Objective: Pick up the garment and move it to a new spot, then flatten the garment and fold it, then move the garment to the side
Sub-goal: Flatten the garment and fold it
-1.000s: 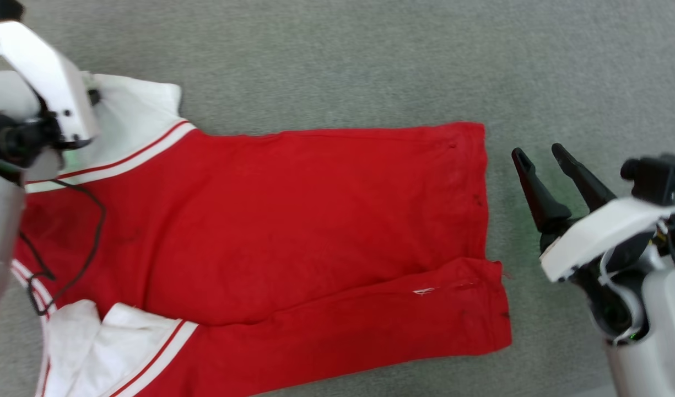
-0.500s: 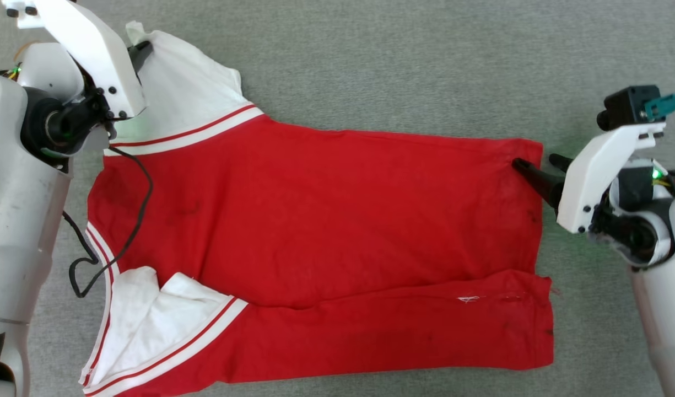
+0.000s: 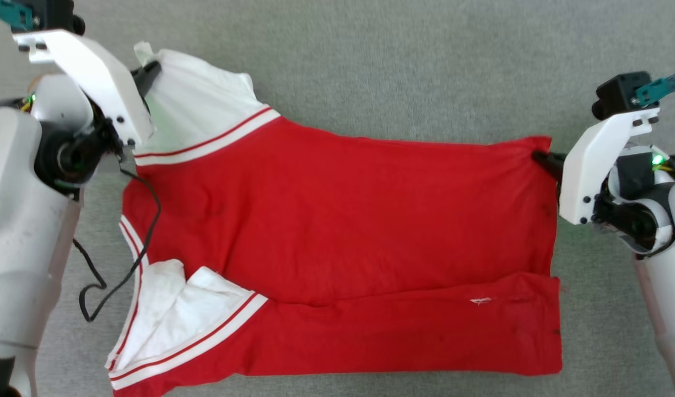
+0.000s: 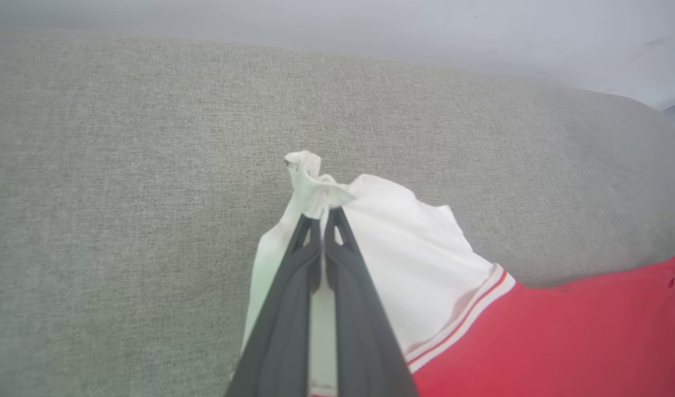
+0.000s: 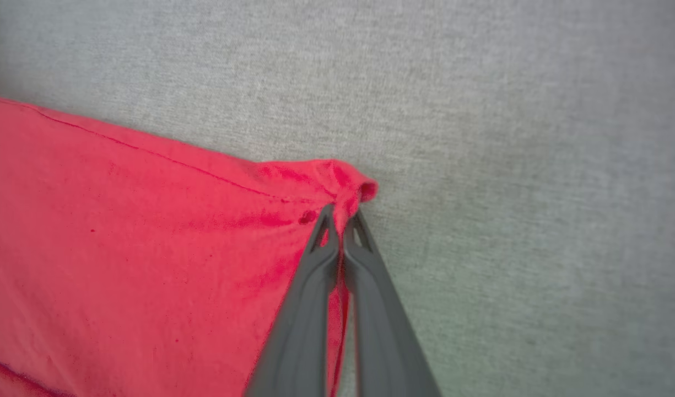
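Your garment (image 3: 337, 220) lies spread across the grey fabric surface (image 3: 398, 66), neck end to the left and hem to the right. The plain red side faces up. A long band along its near edge is folded over on top of the body, and the near white sleeve (image 3: 177, 309) sits crumpled at the near left.

Your left jaws are pressed fully together on the bunched tip of the far white sleeve (image 4: 414, 248), at the far left of the garment. Their dark fingers (image 4: 285, 314) lie over the sleeve cloth.

Your right jaws are likewise closed tight, pinching the far right corner of the hem (image 5: 343, 184), where the red cloth puckers into a small fold around the fingers (image 5: 309, 309).

A thin black cable (image 3: 144, 231) from your left arm droops across the neck end.
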Robot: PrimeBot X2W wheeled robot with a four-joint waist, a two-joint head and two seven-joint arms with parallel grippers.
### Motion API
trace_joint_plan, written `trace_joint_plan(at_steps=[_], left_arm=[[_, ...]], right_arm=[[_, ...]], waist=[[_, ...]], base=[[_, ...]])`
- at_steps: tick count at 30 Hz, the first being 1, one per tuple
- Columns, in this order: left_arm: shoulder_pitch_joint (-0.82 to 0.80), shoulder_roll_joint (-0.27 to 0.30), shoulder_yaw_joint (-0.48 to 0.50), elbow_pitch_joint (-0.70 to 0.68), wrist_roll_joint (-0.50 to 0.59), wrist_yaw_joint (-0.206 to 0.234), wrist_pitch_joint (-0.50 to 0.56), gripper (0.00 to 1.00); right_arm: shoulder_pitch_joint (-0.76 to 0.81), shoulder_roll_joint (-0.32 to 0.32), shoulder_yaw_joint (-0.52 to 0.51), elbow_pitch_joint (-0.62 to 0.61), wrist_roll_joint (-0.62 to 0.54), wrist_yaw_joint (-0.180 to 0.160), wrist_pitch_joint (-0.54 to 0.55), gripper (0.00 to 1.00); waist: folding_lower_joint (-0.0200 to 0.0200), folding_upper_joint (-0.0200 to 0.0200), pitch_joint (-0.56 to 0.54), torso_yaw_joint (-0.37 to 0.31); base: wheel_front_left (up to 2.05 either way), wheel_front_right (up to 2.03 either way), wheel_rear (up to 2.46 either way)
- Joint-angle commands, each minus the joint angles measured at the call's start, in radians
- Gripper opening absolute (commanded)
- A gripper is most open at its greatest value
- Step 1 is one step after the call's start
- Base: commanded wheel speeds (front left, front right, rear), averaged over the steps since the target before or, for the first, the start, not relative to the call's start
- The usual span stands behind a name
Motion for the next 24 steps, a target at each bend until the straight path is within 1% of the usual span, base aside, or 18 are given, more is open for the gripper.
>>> trace_joint_plan(at_steps=[1,3,6,11,13,15,17,21,24], left_arm=[[0.039,0.003,0.012,-0.009,-0.01,-0.006,-0.026,0.0],[0.056,0.003,0.016,-0.014,-0.016,-0.01,-0.037,0.0],[0.119,0.005,0.031,-0.038,-0.034,-0.012,-0.074,0.0],[0.278,0.014,0.07,-0.098,-0.079,-0.004,-0.137,0.0],[0.364,0.017,0.086,-0.135,-0.103,0.007,-0.156,0.0],[0.453,0.02,0.102,-0.173,-0.122,0.025,-0.177,0.0],[0.545,0.024,0.12,-0.203,-0.143,0.044,-0.198,0.0],[0.712,-0.003,0.132,-0.235,-0.185,0.079,-0.221,0.0],[0.797,-0.032,0.126,-0.225,-0.211,0.083,-0.229,0.0]], right_arm=[[0.014,-0.017,-0.007,-0.022,-0.01,-0.001,-0.031,0.0],[0.023,-0.019,-0.013,-0.033,-0.009,-0.001,-0.049,0.0],[0.057,-0.025,-0.028,-0.054,-0.013,-0.001,-0.088,0.0],[0.163,-0.017,-0.059,-0.077,-0.01,-0.001,-0.137,0.0],[0.214,-0.011,-0.07,-0.087,-0.004,-0.001,-0.159,0.0],[0.266,-0.015,-0.074,-0.099,-0.01,-0.001,-0.185,0.0],[0.322,-0.005,-0.075,-0.1,-0.001,-0.001,-0.202,0.0],[0.419,0.001,-0.085,-0.097,0.009,-0.001,-0.238,0.0],[0.485,0.017,-0.091,-0.092,0.016,-0.001,-0.253,0.0]], waist=[[0.0,0.0,-0.053,0.016],[0.0,0.0,-0.07,0.02],[0.0,0.0,-0.13,0.034],[0.0,0.0,-0.24,0.054],[0.0,0.0,-0.275,0.061],[0.0,0.0,-0.303,0.067],[0.0,0.0,-0.323,0.07],[0.0,0.0,-0.354,0.078],[0.0,0.0,-0.364,0.076]], base=[[0.0,0.0,0.0],[0.0,0.0,0.0],[0.0,0.0,0.0],[0.0,0.0,0.0],[0.0,0.0,0.0],[0.0,0.0,0.0],[0.0,0.0,0.0],[0.0,0.0,0.0],[0.0,0.0,0.0]])
